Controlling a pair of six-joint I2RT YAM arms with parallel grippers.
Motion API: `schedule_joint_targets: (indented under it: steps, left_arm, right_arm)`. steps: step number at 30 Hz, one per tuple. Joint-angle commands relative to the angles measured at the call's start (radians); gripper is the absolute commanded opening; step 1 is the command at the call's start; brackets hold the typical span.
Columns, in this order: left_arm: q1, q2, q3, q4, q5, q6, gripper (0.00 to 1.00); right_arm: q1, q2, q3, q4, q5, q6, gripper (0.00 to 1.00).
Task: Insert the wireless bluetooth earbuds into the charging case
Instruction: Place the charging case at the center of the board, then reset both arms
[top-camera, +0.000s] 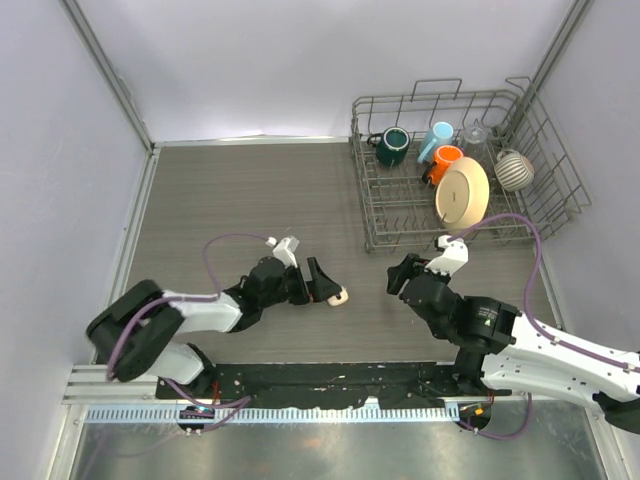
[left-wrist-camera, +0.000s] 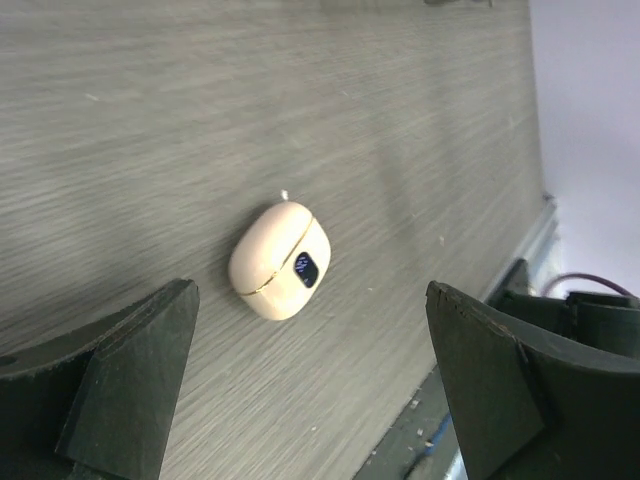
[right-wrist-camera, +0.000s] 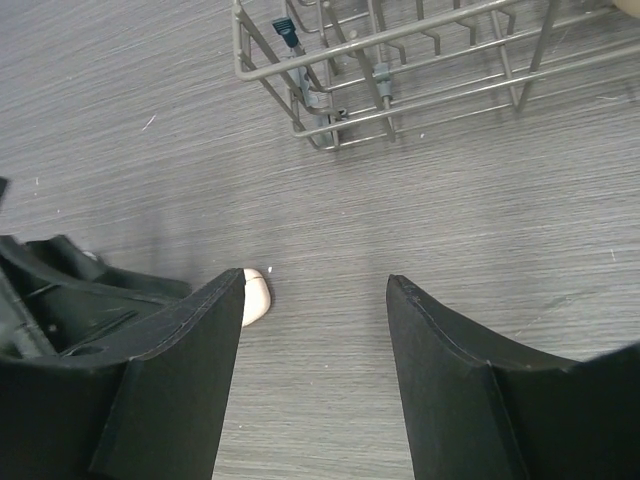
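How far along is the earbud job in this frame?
Done: unclear. The charging case lies shut on the table, and no loose earbuds show, so whether they are inside cannot be told. In hand: nothing; the left hand is open near the case, not touching it, and the right hand is open and empty. Left: if the case is empty, everything.

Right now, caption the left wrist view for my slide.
Cream case lies on the table, framed by the open left fingers.
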Motion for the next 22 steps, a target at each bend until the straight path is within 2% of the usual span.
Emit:
schedule_joint_targets:
  steps: [1, 3, 8, 10, 14, 15, 19, 22]
  left_arm:
    - [0.003, -0.214, 0.056, -0.445, -0.197, 0.159, 1.00]
    - [0.003, -0.331, 0.079, -0.566, -0.237, 0.190, 1.00]
    - [-0.001, -0.522, 0.142, -0.701, -0.346, 0.264, 1.00]
    - [-0.001, -0.605, 0.160, -0.771, -0.442, 0.265, 1.00]
    - [-0.001, -0.720, 0.202, -0.904, -0.558, 0.293, 1.00]
    - [-0.001, -0.736, 0.207, -0.953, -0.579, 0.296, 1.00]
    - [0.001, -0.844, 0.178, -0.975, -0.592, 0.391, 1.00]
    - [-0.001, -0.912, 0.142, -0.966, -0.647, 0.405, 1.00]
  right_arm:
    - [-0.007, -0.013, 0.023, -0.012, 0.077, 0.020, 0.64]
    - [-0.008, -0.007, 0.010, -0.012, 0.083, 0.031, 0.66]
    - [-0.023, 0.013, -0.014, -0.023, 0.101, 0.035, 0.73]
    - [-0.051, 0.008, -0.025, -0.024, 0.095, 0.014, 0.77]
    - [-0.196, 0.039, -0.042, -0.009, -0.023, -0.087, 0.82]
    - [-0.286, 0.054, -0.053, 0.008, -0.132, -0.121, 0.82]
    - [-0.499, 0.167, -0.062, 0.057, -0.374, -0.237, 0.82]
    - [-0.559, 0.191, -0.071, 0.057, -0.339, -0.221, 0.82]
